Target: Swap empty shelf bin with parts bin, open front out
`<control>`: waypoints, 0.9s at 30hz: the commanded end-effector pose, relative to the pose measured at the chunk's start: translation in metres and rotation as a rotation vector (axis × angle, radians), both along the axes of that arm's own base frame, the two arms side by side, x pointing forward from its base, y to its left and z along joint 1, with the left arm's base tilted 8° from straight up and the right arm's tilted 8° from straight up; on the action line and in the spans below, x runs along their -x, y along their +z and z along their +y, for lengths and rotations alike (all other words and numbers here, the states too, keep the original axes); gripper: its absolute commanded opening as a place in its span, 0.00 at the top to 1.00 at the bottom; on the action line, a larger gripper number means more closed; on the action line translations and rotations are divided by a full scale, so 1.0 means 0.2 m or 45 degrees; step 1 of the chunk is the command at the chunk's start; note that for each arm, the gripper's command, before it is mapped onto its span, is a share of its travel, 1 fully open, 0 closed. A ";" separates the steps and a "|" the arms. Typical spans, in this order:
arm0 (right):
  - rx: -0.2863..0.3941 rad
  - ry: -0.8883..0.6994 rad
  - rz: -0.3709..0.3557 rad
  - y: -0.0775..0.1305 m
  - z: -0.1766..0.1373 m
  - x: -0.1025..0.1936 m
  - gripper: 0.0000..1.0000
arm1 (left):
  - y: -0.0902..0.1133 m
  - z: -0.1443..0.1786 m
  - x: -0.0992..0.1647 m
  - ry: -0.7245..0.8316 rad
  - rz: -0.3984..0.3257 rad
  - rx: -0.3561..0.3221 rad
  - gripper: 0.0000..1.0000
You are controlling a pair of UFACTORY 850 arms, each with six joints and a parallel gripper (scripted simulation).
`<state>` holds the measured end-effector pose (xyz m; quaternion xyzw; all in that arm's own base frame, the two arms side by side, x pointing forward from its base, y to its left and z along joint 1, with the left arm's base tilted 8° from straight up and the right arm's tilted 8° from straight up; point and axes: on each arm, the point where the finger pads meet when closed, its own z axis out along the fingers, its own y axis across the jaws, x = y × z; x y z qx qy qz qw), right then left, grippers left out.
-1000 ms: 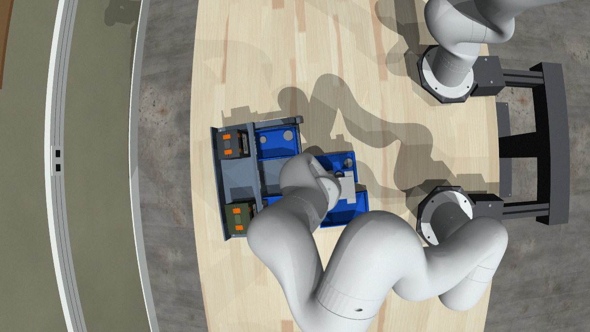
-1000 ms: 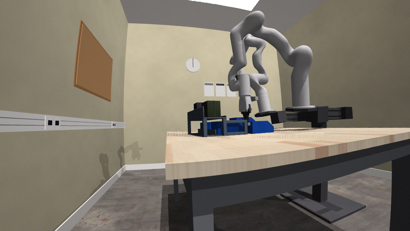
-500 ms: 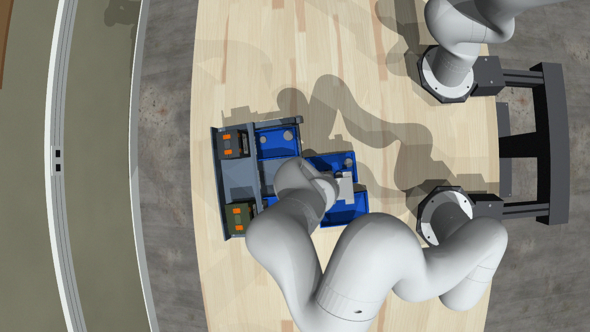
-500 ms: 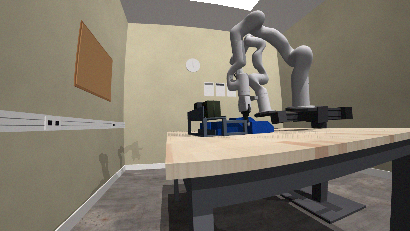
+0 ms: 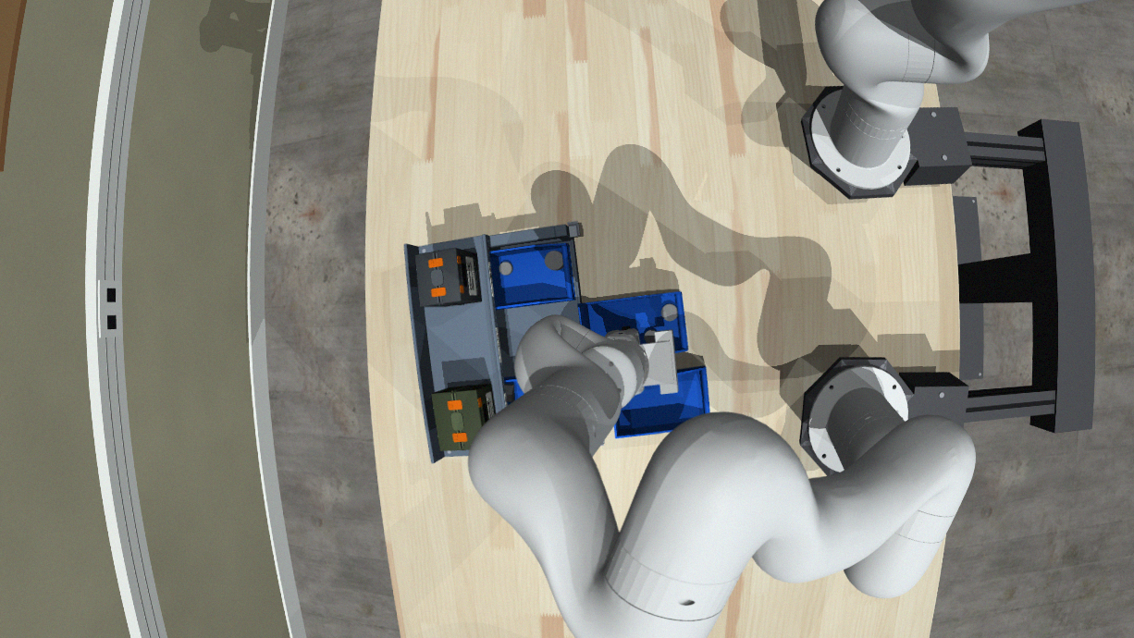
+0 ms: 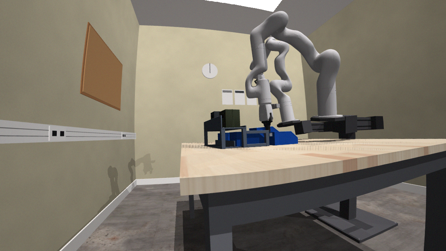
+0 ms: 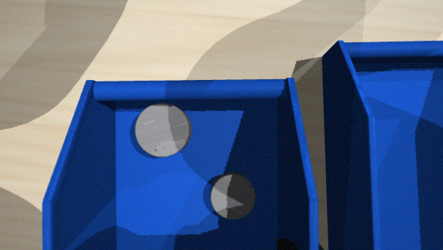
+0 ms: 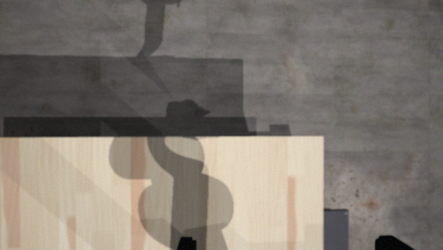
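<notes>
The left gripper [image 5: 638,336] [image 6: 267,127] [image 7: 303,245] pinches the side wall of the blue, open-fronted parts bin [image 5: 682,316] [image 6: 274,129] [image 7: 197,91], probably for tilting it shelfward, while the right gripper [image 8: 289,243] hangs wide.
</notes>
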<state>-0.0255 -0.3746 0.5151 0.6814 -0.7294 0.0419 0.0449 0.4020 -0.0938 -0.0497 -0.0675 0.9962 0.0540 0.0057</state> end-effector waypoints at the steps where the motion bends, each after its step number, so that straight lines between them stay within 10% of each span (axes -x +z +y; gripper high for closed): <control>1: 0.003 0.000 0.000 0.00 0.00 0.00 0.00 | 0.01 0.00 -0.01 0.004 0.048 -0.011 1.00; 27: 0.003 0.000 0.000 0.00 0.00 0.00 0.00 | 0.03 0.00 -0.02 0.016 0.153 0.002 1.00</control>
